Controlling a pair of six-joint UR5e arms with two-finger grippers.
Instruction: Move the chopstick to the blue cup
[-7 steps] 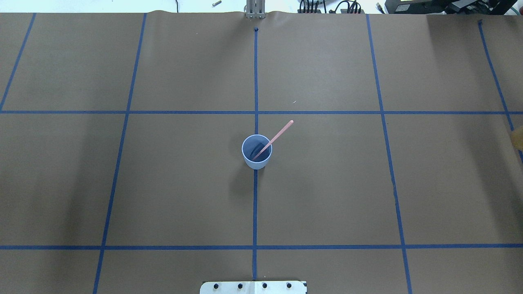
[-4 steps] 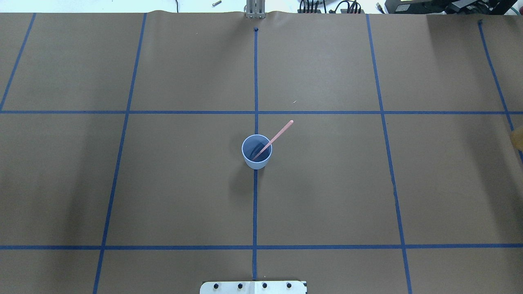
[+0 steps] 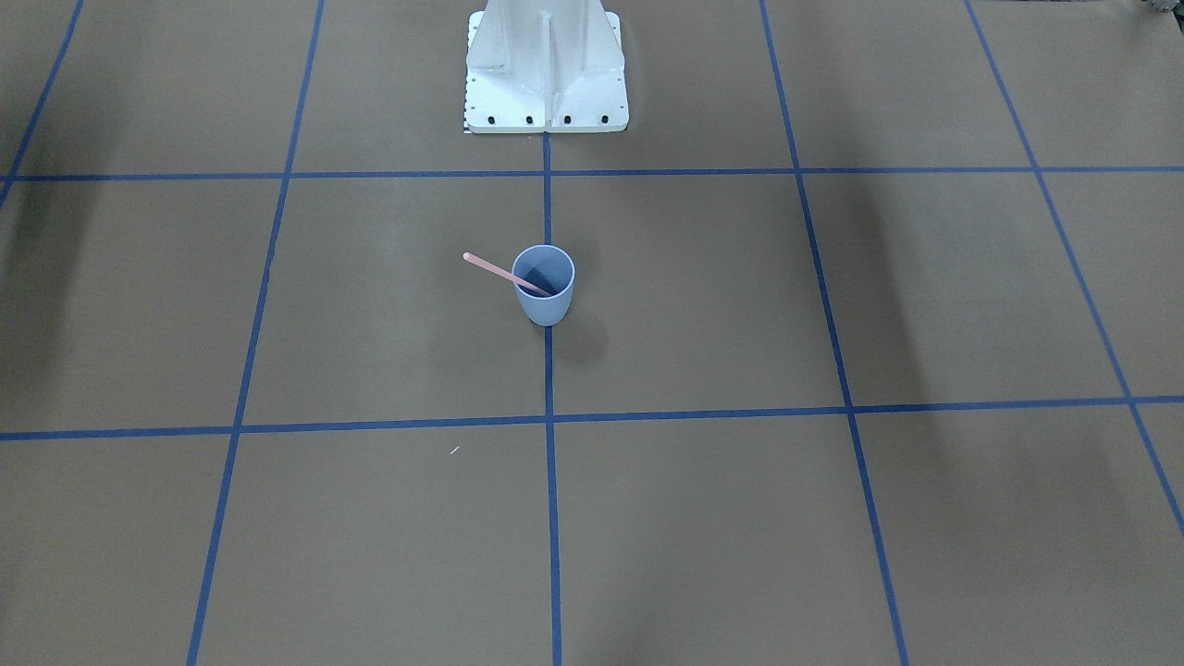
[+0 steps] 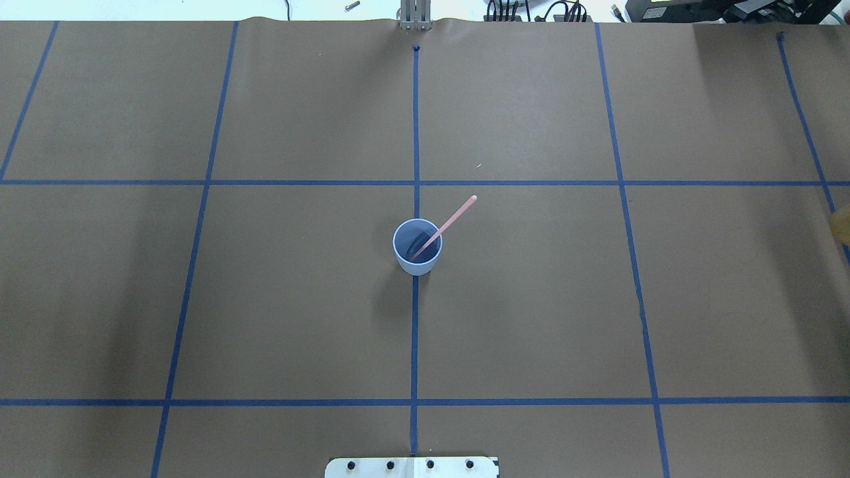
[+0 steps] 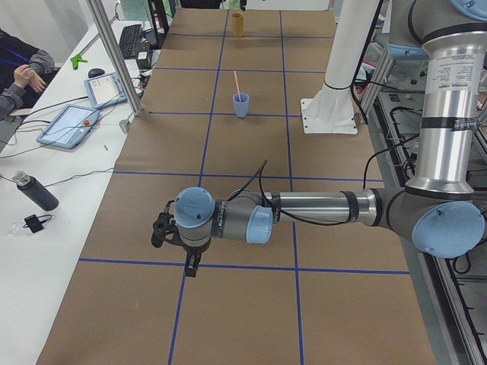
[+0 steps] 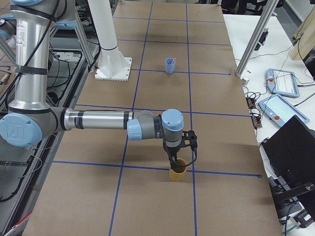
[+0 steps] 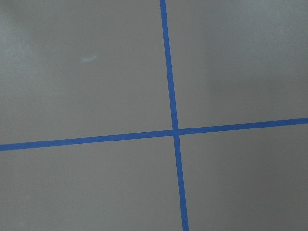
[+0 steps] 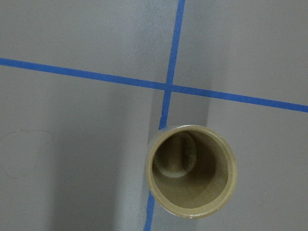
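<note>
The blue cup (image 4: 417, 264) stands upright on the centre tape line, also in the front-facing view (image 3: 546, 307). One pale-pink chopstick (image 4: 455, 215) leans inside it, its top end pointing far and right, as the front-facing view (image 3: 490, 268) also shows. My left gripper (image 5: 189, 266) hangs over bare table far from the cup, seen only in the left side view; it is open. My right gripper (image 6: 178, 160) hovers just above a tan cup (image 6: 177, 175), seen only in the right side view; it is open.
The tan cup (image 8: 192, 208) is empty and stands by a tape crossing at the table's right end, showing at the overhead view's edge (image 4: 842, 226). The robot's white base (image 3: 546, 65) stands behind the blue cup. Tablets (image 5: 72, 125) lie on the side table.
</note>
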